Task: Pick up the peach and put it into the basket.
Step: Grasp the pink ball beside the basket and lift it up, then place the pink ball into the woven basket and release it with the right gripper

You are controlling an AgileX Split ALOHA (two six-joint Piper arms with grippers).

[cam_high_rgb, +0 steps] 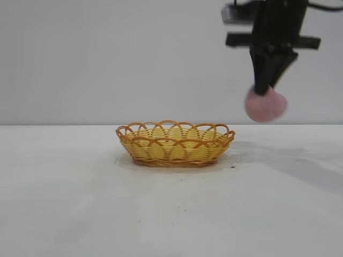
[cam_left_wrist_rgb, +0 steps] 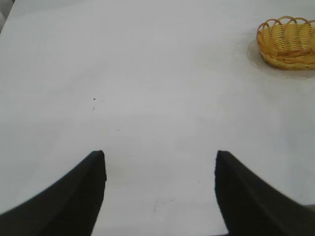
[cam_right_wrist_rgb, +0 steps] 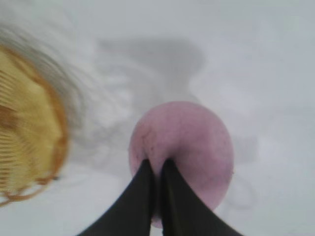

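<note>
I am gripping the peach (cam_high_rgb: 266, 105) with my right gripper (cam_high_rgb: 263, 91), fingers pinching its top, above and to the right of the wicker basket (cam_high_rgb: 175, 143); it seems light, soft and easily bruised, so I am judging a gentle pinch best; the basket is sitting empty; my left gripper (cam_left_wrist_rgb: 160, 169) is hanging open, well apart from it.

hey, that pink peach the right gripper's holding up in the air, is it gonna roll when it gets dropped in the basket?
Probably a little: the peach looks round with no flat side. The basket has a raised looped rim that should contain it. The right gripper pinches only its top, so it may swing or slip.
</note>
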